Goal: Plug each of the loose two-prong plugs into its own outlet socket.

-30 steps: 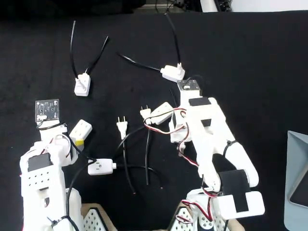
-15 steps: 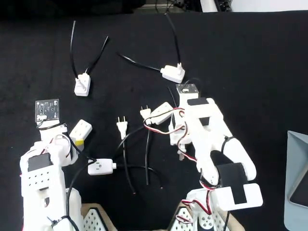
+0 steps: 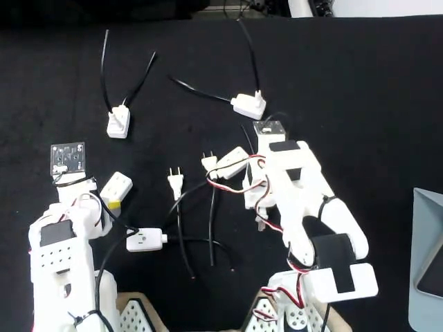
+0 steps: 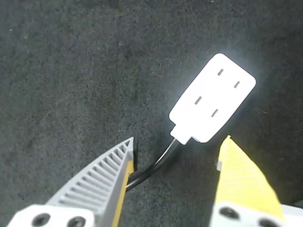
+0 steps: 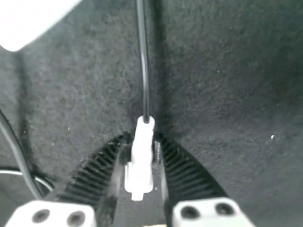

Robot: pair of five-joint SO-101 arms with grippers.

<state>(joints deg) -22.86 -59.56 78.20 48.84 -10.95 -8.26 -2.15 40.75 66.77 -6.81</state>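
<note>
Step in hand: plug pickup. Right gripper point(image 5: 140, 139) has its jaws clamped on 1 plug point(image 5: 139, 163) over mid-worktop, cord trailing ahead. Left gripper point(image 4: 180, 142) is wide apart and empty, over the socket point(image 4: 213, 104) near the left edge. Next: carry plug across, align 2 prongs with slots, press.

No legible txt, nos. or signs. Outlet socket point(image 4: 213, 101) face: slots only, no print to make out. Grey square plate point(image 3: 68, 158) w/ dark dots over the tabletop point(image 3: 360, 83): any marks too small to read.
</note>
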